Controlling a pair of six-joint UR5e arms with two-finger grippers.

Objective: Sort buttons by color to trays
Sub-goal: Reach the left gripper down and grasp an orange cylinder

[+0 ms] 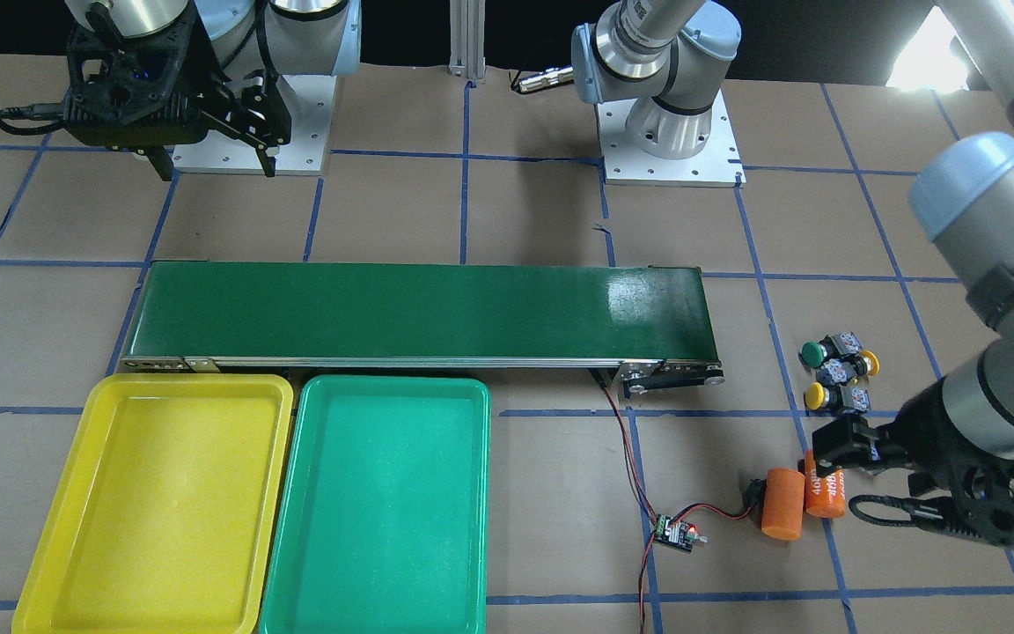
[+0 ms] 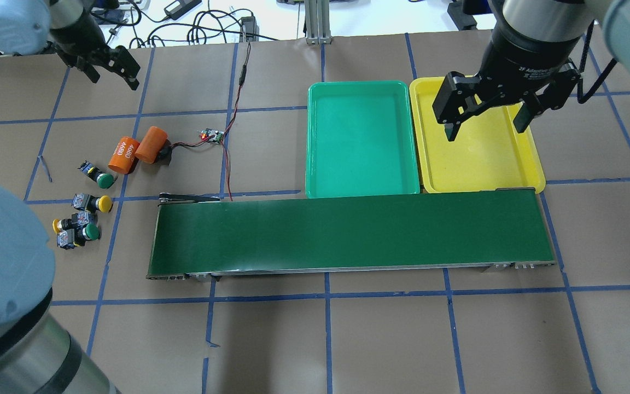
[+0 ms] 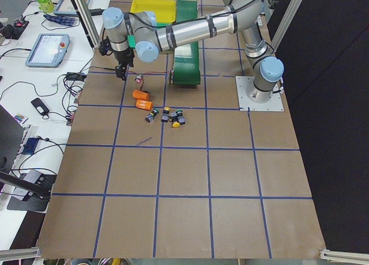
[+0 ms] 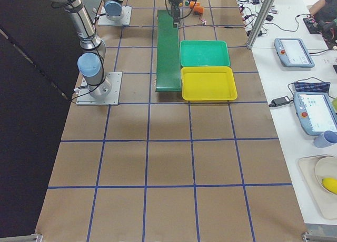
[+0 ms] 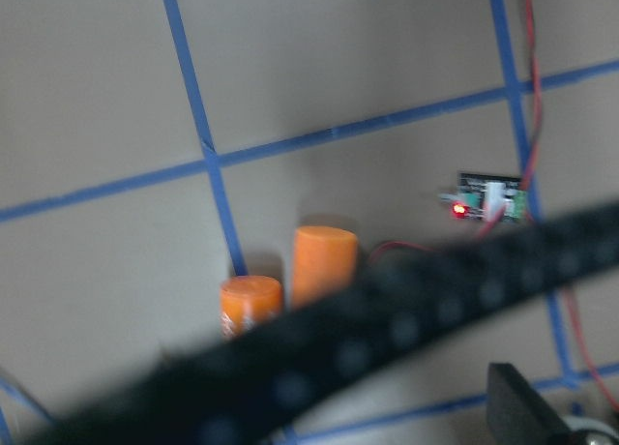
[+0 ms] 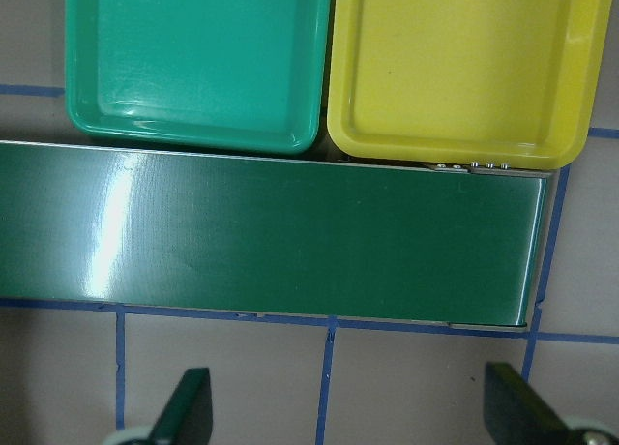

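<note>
Four buttons lie in a loose group at the table's left end: a green-capped one (image 2: 106,179) next to the orange cylinders, a yellow-capped one (image 2: 105,203), another yellow-capped one (image 2: 59,224) and a green-capped one (image 2: 92,232). Three of them show in the front view (image 1: 833,374). The teal-green tray (image 2: 359,137) and the yellow tray (image 2: 479,158) sit side by side beyond the belt, both empty. My left gripper (image 2: 112,76) is open and empty, beyond the cylinders and apart from the buttons. My right gripper (image 2: 485,128) is open and empty above the belt.
A long dark-green conveyor belt (image 2: 348,232) lies across the middle, in front of the trays. Two orange cylinders, one marked 4680 (image 2: 137,148), lie by the buttons. A small controller board (image 2: 211,135) with red and black wires sits to their right.
</note>
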